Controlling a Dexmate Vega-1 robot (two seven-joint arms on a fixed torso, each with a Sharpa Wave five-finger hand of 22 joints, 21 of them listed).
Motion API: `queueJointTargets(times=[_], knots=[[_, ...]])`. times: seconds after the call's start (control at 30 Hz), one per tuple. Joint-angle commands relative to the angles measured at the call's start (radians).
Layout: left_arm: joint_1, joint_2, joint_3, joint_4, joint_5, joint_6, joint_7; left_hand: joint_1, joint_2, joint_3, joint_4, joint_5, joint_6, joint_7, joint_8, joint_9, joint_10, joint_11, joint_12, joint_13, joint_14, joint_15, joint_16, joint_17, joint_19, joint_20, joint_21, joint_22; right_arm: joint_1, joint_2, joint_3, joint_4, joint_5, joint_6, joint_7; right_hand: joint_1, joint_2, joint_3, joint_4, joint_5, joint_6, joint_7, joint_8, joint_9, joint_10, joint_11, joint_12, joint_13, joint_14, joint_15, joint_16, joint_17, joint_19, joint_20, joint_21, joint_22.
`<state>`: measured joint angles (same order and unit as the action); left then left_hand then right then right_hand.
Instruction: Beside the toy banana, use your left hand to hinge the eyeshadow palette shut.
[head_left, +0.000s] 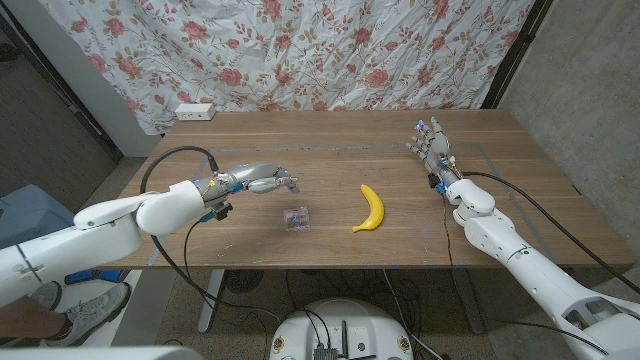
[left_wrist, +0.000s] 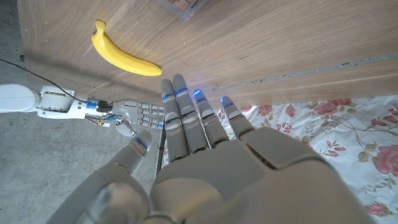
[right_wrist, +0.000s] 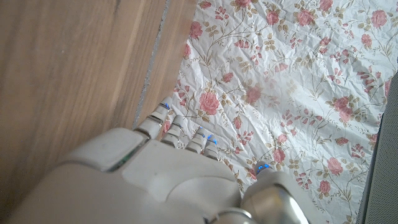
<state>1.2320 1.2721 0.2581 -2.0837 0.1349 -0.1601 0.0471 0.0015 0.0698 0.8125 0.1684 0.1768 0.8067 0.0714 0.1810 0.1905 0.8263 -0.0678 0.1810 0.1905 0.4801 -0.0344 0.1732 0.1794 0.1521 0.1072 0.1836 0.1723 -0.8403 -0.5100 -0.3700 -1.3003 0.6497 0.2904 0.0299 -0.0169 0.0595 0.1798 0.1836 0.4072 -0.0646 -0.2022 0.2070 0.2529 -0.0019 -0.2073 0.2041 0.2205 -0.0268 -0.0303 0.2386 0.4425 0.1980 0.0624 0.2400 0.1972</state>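
A small clear-cased eyeshadow palette (head_left: 296, 218) lies on the wooden table (head_left: 330, 150), a short way left of the yellow toy banana (head_left: 372, 208). I cannot tell how its lid stands. My left hand (head_left: 262, 181) hovers just behind and left of the palette, fingers stretched out together toward it, holding nothing. In the left wrist view that hand (left_wrist: 205, 155) reaches out with the banana (left_wrist: 124, 56) and a corner of the palette (left_wrist: 180, 7) beyond its fingertips. My right hand (head_left: 433, 147) stands at the table's far right, fingers apart and holding nothing; the right wrist view shows its palm (right_wrist: 168, 180).
A white power strip (head_left: 195, 112) lies at the table's back left corner. A flowered cloth (head_left: 330, 50) hangs behind the table. A person's shoe (head_left: 60, 300) shows on the floor at the lower left. Cables trail from both arms.
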Motion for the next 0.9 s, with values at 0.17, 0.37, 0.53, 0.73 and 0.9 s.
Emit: queueJointTargets(times=[0.17,0.37,0.53,0.73,0.9], knots=[[0.089,-0.081,-0.088,0.174,0.126,-0.289,0.142,-0.006,0.076,-0.005,0.002,-0.002,-0.024,-0.007,-0.004,0.001,-0.032,-0.006,-0.004,0.002,-0.021,0.001,0.002,0.002,-0.012,-0.001,-0.001,0.001,0.0,0.0,0.0,0.0,0.0,0.0,0.0,-0.001,0.11,-0.001,0.008,0.004,0.002,-0.006,0.005,0.002,0.001,-0.009,0.005,0.005,-0.004,-0.139,0.004,0.003,0.006,-0.001,0.004,0.002],[0.088,-0.118,-0.095,0.249,0.207,-0.394,0.186,-0.004,0.076,-0.007,-0.001,-0.001,-0.053,-0.015,-0.006,-0.002,-0.075,-0.009,-0.008,-0.001,-0.038,0.002,0.002,0.0,-0.02,0.0,0.001,0.001,0.0,0.0,0.0,0.0,0.0,0.0,0.0,-0.001,0.11,-0.001,0.008,0.004,0.002,-0.007,0.005,0.002,0.001,-0.009,0.005,0.005,-0.004,-0.14,0.004,0.003,0.006,-0.001,0.004,0.002],[0.09,-0.145,-0.105,0.297,0.25,-0.458,0.216,-0.005,0.075,-0.01,0.0,0.0,-0.101,-0.031,-0.01,-0.005,-0.129,-0.024,-0.01,-0.003,-0.049,0.003,0.005,-0.001,-0.024,-0.003,0.003,0.001,0.0,0.0,0.0,0.0,0.0,0.0,0.0,-0.001,0.11,-0.001,0.008,0.004,0.001,-0.007,0.005,0.002,0.002,-0.009,0.005,0.005,-0.003,-0.139,0.004,0.003,0.007,-0.001,0.004,0.002],[0.101,-0.177,-0.129,0.344,0.322,-0.519,0.275,-0.009,0.077,-0.017,0.007,0.001,-0.152,-0.04,-0.014,-0.008,-0.179,-0.027,-0.01,-0.006,-0.065,0.001,0.006,0.0,-0.03,-0.011,0.005,0.001,0.0,0.0,0.0,0.0,0.0,0.0,0.0,-0.001,0.11,-0.001,0.008,0.004,0.001,-0.006,0.005,0.002,0.001,-0.008,0.005,0.005,-0.004,-0.138,0.004,0.003,0.006,-0.001,0.004,0.002],[0.098,-0.199,-0.137,0.375,0.375,-0.56,0.311,-0.008,0.08,-0.02,0.007,0.002,-0.181,-0.057,-0.013,-0.01,-0.213,-0.044,-0.009,-0.008,-0.078,0.0,0.005,-0.001,-0.032,-0.017,0.006,0.001,0.0,0.0,0.0,0.0,0.0,0.0,0.0,-0.001,0.11,-0.001,0.008,0.004,0.001,-0.007,0.005,0.002,0.001,-0.008,0.005,0.005,-0.005,-0.138,0.003,0.003,0.006,-0.001,0.004,0.002]])
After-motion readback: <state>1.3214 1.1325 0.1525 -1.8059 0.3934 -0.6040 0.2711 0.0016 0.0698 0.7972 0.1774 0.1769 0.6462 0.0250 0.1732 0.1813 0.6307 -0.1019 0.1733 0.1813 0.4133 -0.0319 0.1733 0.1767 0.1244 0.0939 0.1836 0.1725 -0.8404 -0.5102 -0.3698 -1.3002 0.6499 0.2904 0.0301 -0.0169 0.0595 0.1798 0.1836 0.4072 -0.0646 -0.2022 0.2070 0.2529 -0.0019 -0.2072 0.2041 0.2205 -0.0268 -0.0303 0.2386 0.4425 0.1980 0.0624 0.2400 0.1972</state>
